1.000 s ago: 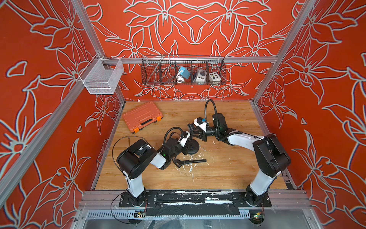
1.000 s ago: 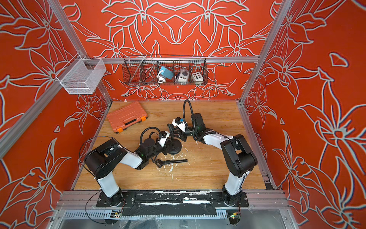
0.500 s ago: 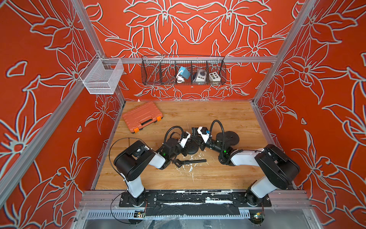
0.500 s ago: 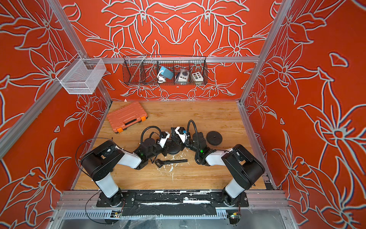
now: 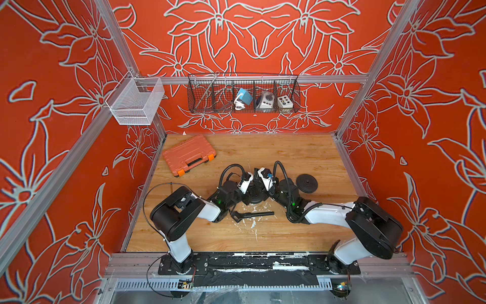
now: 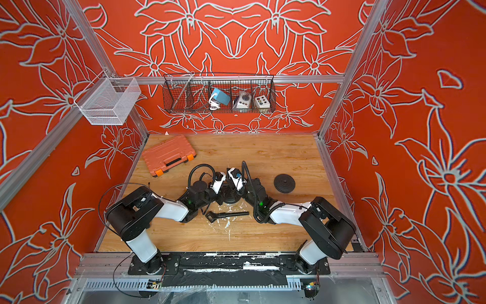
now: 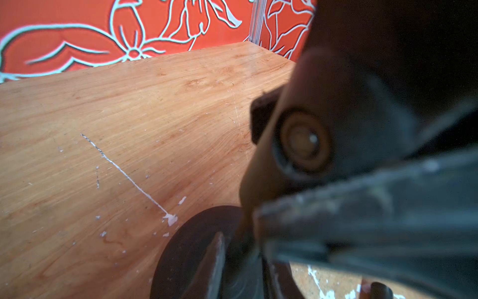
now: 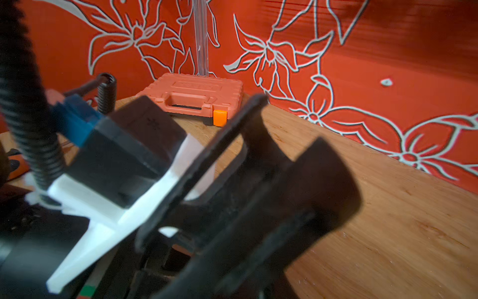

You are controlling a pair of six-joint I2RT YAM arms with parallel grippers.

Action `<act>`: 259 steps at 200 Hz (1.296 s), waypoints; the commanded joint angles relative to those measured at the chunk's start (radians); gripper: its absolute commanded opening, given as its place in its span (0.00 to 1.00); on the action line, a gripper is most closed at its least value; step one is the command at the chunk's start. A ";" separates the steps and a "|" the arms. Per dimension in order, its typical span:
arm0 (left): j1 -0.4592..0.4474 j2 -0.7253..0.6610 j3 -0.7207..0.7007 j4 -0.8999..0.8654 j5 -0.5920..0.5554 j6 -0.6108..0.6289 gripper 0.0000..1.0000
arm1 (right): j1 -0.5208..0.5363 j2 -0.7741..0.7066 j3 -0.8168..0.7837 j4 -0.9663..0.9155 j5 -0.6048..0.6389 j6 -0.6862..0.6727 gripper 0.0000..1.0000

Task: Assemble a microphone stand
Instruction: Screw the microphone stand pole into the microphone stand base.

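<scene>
A round black stand base (image 5: 254, 197) sits mid-floor, and both grippers meet over it in both top views. My left gripper (image 5: 248, 195) reaches it from the left and my right gripper (image 5: 263, 194) from the right, tips nearly touching. In the left wrist view one dark finger (image 7: 216, 259) lies over the base (image 7: 181, 261); too blurred to judge the jaws. In the right wrist view the two fingers (image 8: 201, 165) are closed on a black part. A black rod with a clip end (image 5: 251, 214) lies in front. A second black disc (image 5: 307, 183) lies to the right.
An orange tool case (image 5: 188, 155) lies at the back left of the wooden floor. A wire basket (image 5: 243, 93) with small devices hangs on the back wall, and a white mesh basket (image 5: 135, 101) on the left rail. White flecks dot the floor near the rod.
The right arm has folded back from its far reach, uncovering the second disc, and its gripper now sits against the left one over the base. The left arm has hardly moved.
</scene>
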 commanded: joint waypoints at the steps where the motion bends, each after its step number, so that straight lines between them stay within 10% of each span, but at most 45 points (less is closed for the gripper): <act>1: 0.005 0.016 0.039 0.038 -0.007 -0.010 0.26 | 0.003 0.045 -0.003 -0.228 0.045 -0.051 0.00; 99: 0.008 0.031 0.012 0.036 -0.043 -0.028 0.09 | -0.086 0.046 0.125 -0.401 -0.241 -0.107 0.08; 170: 0.008 -0.020 0.005 0.012 -0.067 -0.023 0.37 | -0.152 0.029 0.255 -0.599 -0.446 -0.157 0.00; 259: 0.008 0.012 0.073 0.018 -0.031 -0.040 0.37 | -0.150 0.013 0.252 -0.609 -0.510 -0.129 0.00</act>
